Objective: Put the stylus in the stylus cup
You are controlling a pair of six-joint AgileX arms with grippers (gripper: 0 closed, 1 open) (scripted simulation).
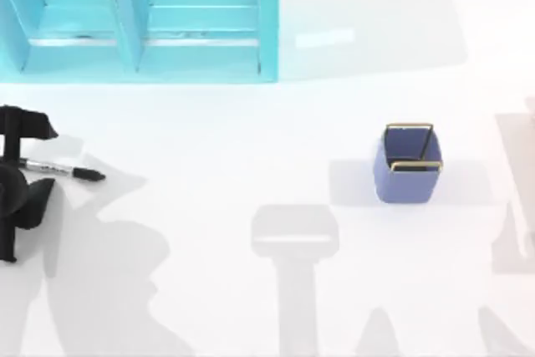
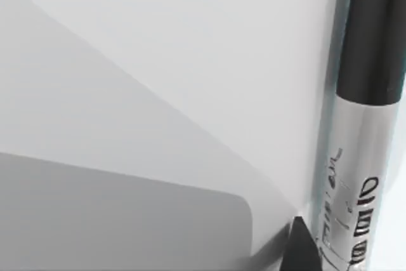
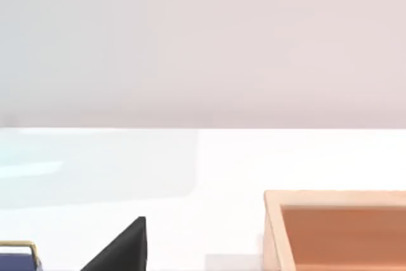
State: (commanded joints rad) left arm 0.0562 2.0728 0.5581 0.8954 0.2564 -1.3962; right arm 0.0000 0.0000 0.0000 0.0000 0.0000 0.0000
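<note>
Left gripper (image 1: 23, 165) at the desk's (image 1: 251, 148) left edge, jaws on either side of the stylus (image 1: 63, 170); clamped or not, cannot tell. Stylus lies at that edge, black cap pointing right. Stylus cup (image 1: 408, 165) upright right of centre, well apart. Turquoise shelf unit (image 1: 138, 18) at the far left corner. Right wrist view shows a wooden box (image 3: 336, 230).

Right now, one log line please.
left gripper: at stylus, table's left | stylus cup: upright, right, apart | right arm: parked

White table, turquoise shelving

The turquoise shelf unit (image 1: 138, 18) (two open bays) stands at the white table's (image 1: 251, 148) far-left edge; grey shadows lie in front of it.
</note>
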